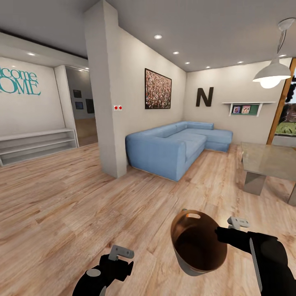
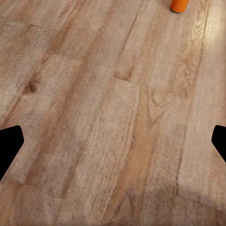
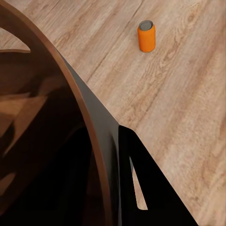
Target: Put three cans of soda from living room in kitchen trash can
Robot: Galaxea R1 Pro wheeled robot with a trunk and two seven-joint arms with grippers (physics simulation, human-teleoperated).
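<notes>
Coppery-rimmed and dark inside, the bin (image 1: 198, 242) hangs from my right gripper (image 1: 225, 234), whose jaws are closed on its rim to the right of the slot handle; in the right wrist view the rim (image 3: 70, 89) curves past one dark finger (image 3: 141, 179) pressed against the outer wall. I judge that I carry the bin rather than the cans so that each can may be dropped in where it lies, saving trips.

My left gripper (image 1: 119, 257) is held low and forward over the wood floor (image 1: 61, 205), jaws spread and holding nothing; in the left wrist view its two dark fingertips (image 2: 9, 146) stand well apart at either side of bare planks. That hand is kept free, I judge, for picking.

One can (image 3: 146, 36) stands upright on the floor, well apart from the bin, grey end up. An orange can base (image 2: 179, 5) shows at the far edge of the left wrist view; whether it is the same can I cannot tell. The other cans are not accounted for.

Ahead lie the sofa (image 1: 176, 146) along the wall and the corner of the glass table (image 1: 267, 160) by the right edge of the head view. Judged stage: collecting, no can yet visible inside the bin.
</notes>
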